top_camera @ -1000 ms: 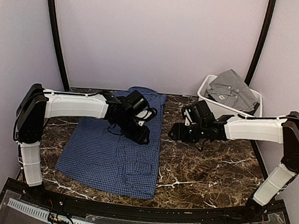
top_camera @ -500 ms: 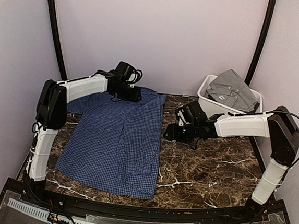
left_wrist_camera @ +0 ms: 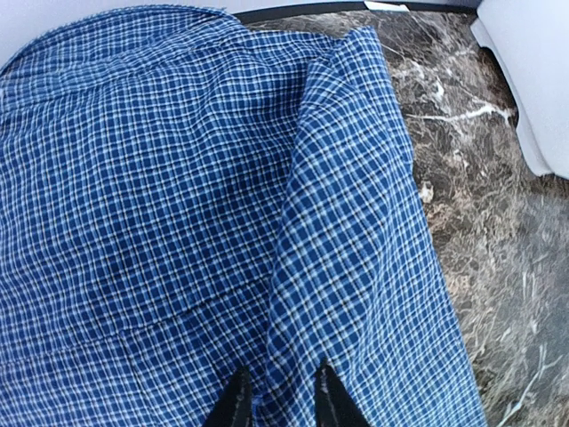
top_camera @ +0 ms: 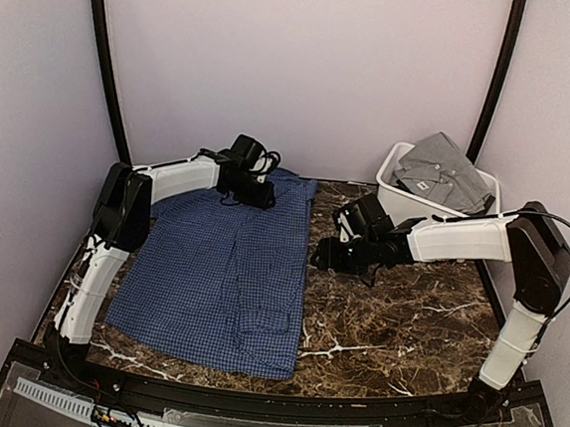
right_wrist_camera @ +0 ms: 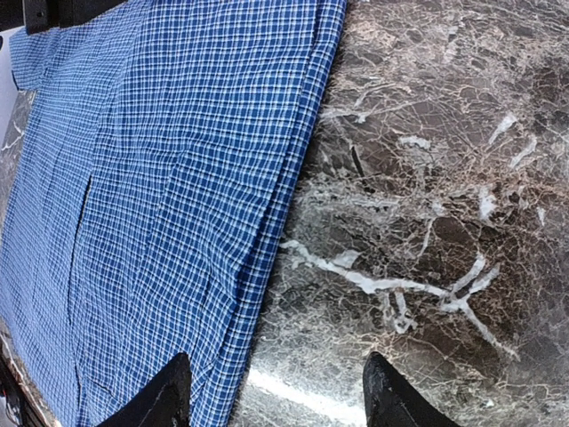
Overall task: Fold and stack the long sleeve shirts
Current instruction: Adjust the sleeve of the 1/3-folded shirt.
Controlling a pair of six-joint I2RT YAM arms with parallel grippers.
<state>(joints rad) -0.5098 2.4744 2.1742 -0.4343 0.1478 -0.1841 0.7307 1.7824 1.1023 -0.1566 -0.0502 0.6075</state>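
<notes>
The navy-blue checked shirt [top_camera: 220, 268] lies spread flat on the left half of the marble table [top_camera: 406, 314]. My left gripper [top_camera: 261, 196] is down at the shirt's far end, near the collar. In the left wrist view its jaws [left_wrist_camera: 280, 378] stand narrow, with a raised fold of the checked cloth [left_wrist_camera: 178, 178] filling the gap between them. My right gripper [top_camera: 321, 259] hovers open and empty at the shirt's right edge. In its wrist view the gripper [right_wrist_camera: 280, 391] spans the side edge of the shirt [right_wrist_camera: 160, 178] and bare marble. The grey shirt [top_camera: 443, 172] lies in the bin.
A white plastic bin [top_camera: 396, 198] stands at the back right corner against the wall; its corner [left_wrist_camera: 533, 80] shows in the left wrist view. Black frame poles rise at both back corners. Bare marble [right_wrist_camera: 427, 178] stretches right of the shirt.
My left arm swung from the shirt's middle to its far collar end, and its jaws narrowed onto the cloth. The right gripper drifted slightly left toward the shirt's edge.
</notes>
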